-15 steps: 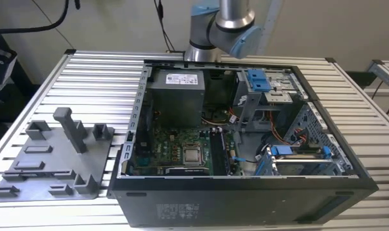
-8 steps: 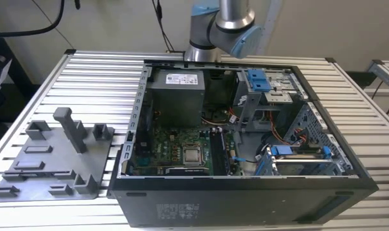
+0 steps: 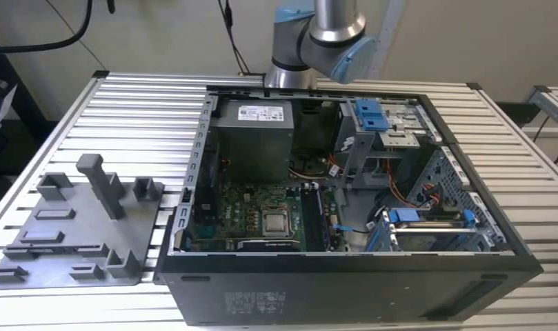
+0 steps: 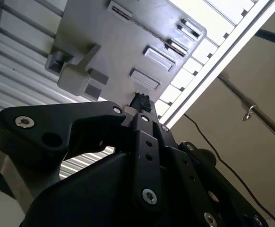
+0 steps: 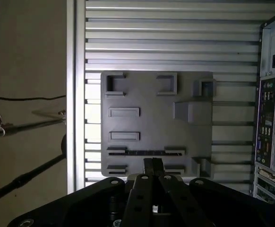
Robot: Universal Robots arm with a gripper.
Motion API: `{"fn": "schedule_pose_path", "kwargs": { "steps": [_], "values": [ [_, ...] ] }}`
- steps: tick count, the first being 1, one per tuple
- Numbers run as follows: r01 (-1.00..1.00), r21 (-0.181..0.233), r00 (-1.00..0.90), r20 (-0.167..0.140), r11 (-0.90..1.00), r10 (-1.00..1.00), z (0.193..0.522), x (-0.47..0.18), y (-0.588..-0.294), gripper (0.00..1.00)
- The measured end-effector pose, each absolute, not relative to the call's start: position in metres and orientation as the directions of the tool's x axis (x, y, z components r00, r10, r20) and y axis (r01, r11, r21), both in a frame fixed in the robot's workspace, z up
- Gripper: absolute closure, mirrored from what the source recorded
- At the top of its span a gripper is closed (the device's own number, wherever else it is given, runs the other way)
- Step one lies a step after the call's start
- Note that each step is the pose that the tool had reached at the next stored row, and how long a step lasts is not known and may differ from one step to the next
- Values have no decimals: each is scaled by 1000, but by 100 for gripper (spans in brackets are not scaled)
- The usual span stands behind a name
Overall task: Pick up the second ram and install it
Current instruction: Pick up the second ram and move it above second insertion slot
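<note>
A slatted metal table (image 3: pixel 132 103) carries an open case (image 3: pixel 352 289) and a grey tray (image 3: pixel 81 231). The case holds a green board (image 3: pixel 251 207), a power supply (image 3: pixel 251 138) and drive cages (image 3: pixel 426 231). In the first wrist view the ram (image 5: pixel 144 152) lies in the tray's long slot. The gripper (image 5: pixel 153 165) hangs above it, fingers pressed together and empty.

Arm (image 3: pixel 320 31) high at rear; claw (image 5: pixel 152 164) closed, tips together, aimed downward.

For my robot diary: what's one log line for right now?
gripper: shut | above grey fixture tray | second ram: lying in tray slot, not held
</note>
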State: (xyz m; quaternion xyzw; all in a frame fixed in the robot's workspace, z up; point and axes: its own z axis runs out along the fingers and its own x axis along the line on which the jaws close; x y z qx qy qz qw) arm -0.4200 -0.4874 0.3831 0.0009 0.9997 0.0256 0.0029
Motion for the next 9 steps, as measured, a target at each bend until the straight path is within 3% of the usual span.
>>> {"fn": "schedule_pose_path", "kwargs": {
  "steps": [9],
  "values": [
    [-11,52,-1000,-6,999,-11,383,-420,-487,89]
  ]
}}
